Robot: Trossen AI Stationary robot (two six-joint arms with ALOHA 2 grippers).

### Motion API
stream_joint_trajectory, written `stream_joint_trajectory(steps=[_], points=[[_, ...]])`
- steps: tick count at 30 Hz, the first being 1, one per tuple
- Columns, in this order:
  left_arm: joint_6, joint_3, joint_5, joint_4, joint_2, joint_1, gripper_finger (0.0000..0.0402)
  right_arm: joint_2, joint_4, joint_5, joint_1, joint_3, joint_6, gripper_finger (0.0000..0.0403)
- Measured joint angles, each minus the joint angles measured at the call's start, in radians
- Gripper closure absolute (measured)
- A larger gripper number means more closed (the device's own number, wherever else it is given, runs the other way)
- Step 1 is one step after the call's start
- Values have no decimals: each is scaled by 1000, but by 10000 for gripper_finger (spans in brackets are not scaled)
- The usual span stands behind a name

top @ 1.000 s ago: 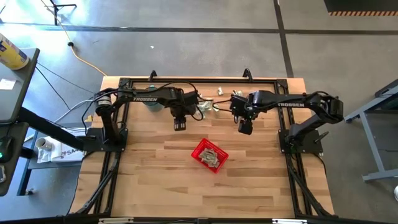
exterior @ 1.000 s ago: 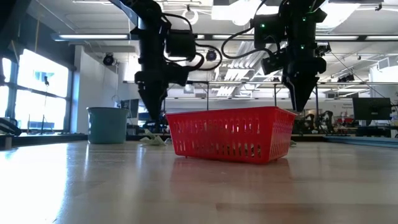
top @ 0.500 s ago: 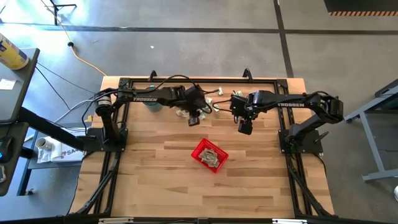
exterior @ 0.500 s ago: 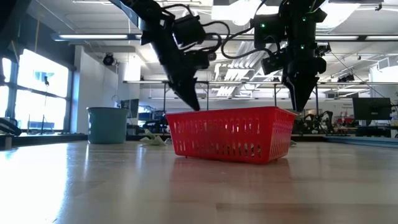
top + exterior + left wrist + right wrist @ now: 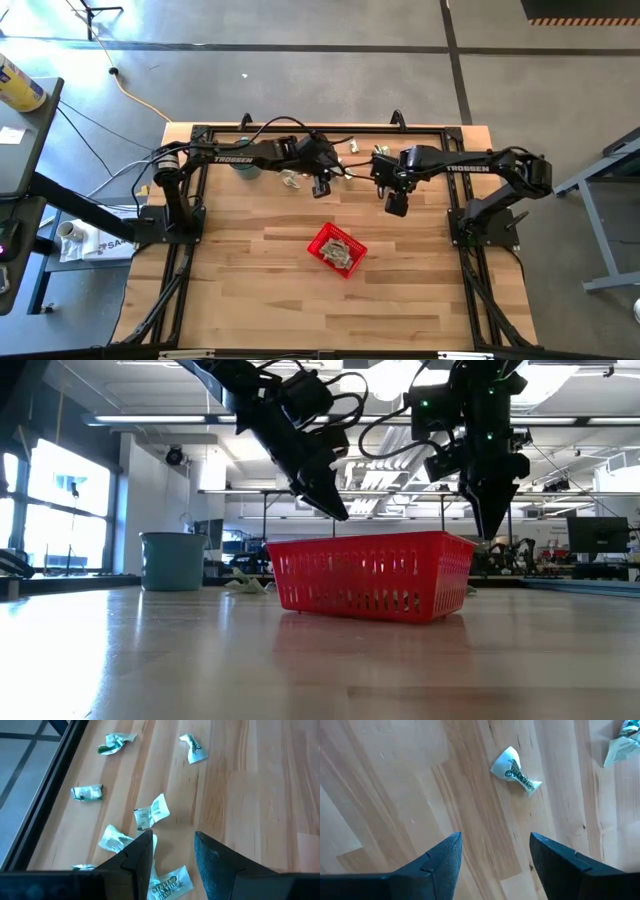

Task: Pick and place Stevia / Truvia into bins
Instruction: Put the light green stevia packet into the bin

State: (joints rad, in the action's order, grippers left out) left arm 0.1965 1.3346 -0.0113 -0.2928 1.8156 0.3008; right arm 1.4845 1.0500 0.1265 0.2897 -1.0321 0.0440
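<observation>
Several small pale green and white sachets lie flat on the wood near the table's far edge (image 5: 290, 180), (image 5: 345, 171). My left gripper (image 5: 322, 187) hovers open among them, tipped; its wrist view shows several sachets (image 5: 151, 813) ahead of the open fingers (image 5: 172, 855). My right gripper (image 5: 394, 205) also hangs open above the table, right of centre, and its wrist view (image 5: 495, 855) has one crumpled sachet (image 5: 515, 770) lying beyond the fingers. The red mesh basket (image 5: 337, 249) stands nearer the table's front with sachets inside. In the low view both grippers (image 5: 335, 510), (image 5: 490, 525) are above the basket (image 5: 370, 575).
A round teal cup (image 5: 245, 168) stands near the far edge, left of the sachets, and shows in the low view (image 5: 172, 560). A black frame (image 5: 300, 129) runs round the table. Bare wood lies around the basket and toward the near edge.
My left gripper has swung toward the table's right, from near the teal cup's side past some of the sachets, has risen a little and has tipped so that its fingers slant. My right gripper has stayed nearly where it was. Basket and sachets have not moved.
</observation>
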Motion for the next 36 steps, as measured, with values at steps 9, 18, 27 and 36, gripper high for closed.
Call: stream_joint_trajectory(steps=[9, 18, 27, 36], points=[[0, 0, 0, 3, 0, 0, 225, 0, 0, 0, 0, 0, -3, 178], [0, 0, 0, 3, 0, 0, 225, 0, 0, -1, 0, 0, 10, 178], [11, -1, 0, 59, 0, 0, 224, 0, -4, 0, 0, 0, 1, 178], [-333, 0, 26, 207, -14, -16, 224, 0, 2, -5, 0, 0, 8, 178]])
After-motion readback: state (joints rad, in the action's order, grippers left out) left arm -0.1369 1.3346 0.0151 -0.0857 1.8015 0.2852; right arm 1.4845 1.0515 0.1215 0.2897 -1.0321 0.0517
